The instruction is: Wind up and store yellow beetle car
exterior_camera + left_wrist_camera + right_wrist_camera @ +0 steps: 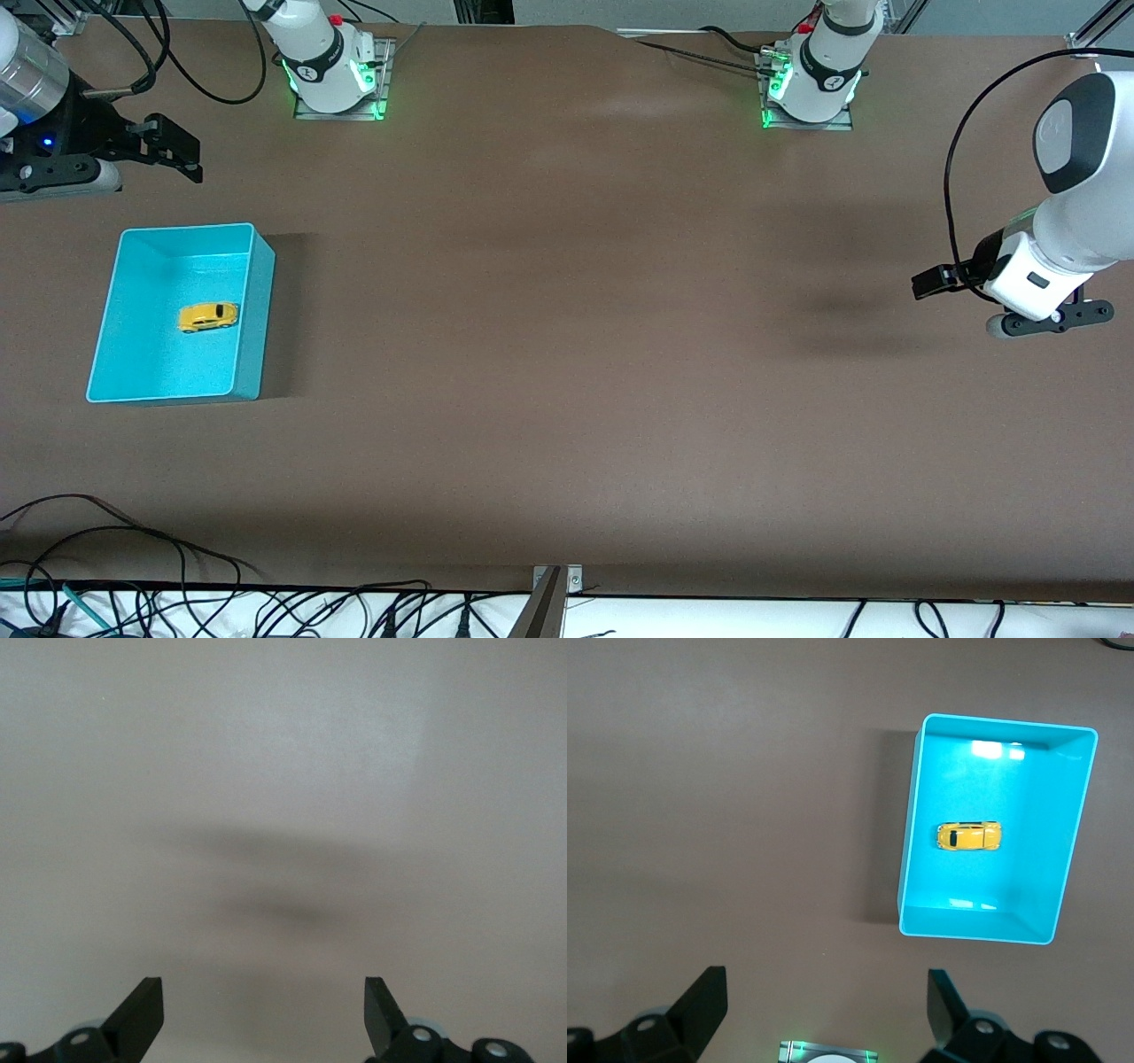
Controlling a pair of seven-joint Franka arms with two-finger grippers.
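The tiny yellow beetle-shaped toy car (pixel 208 316) (pixel 969 835) sits on its wheels near the middle of the floor of the open rectangular turquoise plastic bin (pixel 251 301) (pixel 911 850), touching none of its walls. The bin stands on the brown worktop (pixel 567 337) toward the right arm's end. The right gripper (pixel 168 151) (pixel 824 1014) hangs in the air over the worktop beside the bin, its black fingers (pixel 704 1001) spread wide and holding nothing. The left gripper (pixel 939 282) (pixel 264 1014) waits above the bare worktop at the left arm's end, its fingers (pixel 142 1010) likewise wide apart and empty.
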